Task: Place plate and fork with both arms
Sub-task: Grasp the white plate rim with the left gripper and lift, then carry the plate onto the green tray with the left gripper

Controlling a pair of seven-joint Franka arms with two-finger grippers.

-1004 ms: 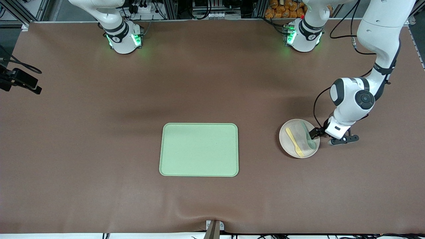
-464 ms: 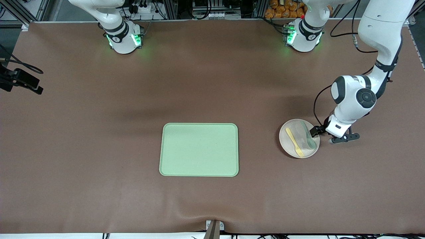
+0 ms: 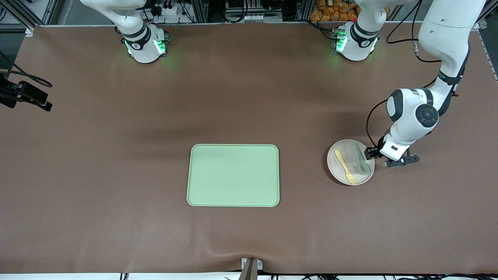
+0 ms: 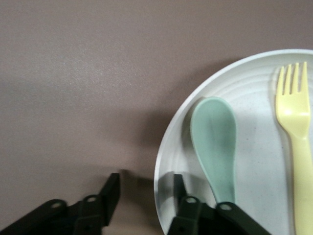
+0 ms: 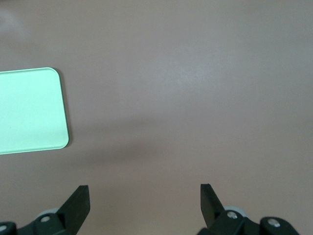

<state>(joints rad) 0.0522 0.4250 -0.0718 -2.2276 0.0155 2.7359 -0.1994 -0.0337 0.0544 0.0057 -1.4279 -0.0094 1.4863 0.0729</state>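
I see the table [image 3: 97, 163] with the tray [image 3: 233, 175] mid-table. The plate [image 3: 341, 173] sits toward the left arm's end, fork [image 3: 344, 166] and green spoon [image 3: 360, 159] lying on it. My left gripper [image 4: 144, 196] is down at the plate's rim, fingers spread astride it, not clamped. My right gripper [image 5: 145, 201] waits, fingers wide apart over bare table near the tray.

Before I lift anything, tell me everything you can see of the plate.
The plate is round, pale beige-pink, plastic-looking, with a shallow raised rim and faint rings inside. It lies flat on the brown table toward the left arm's end, apart from the green tray. A yellow fork and a green spoon lie on it side by side. The left gripper is open and straddles its rim, one finger over the plate, one outside.
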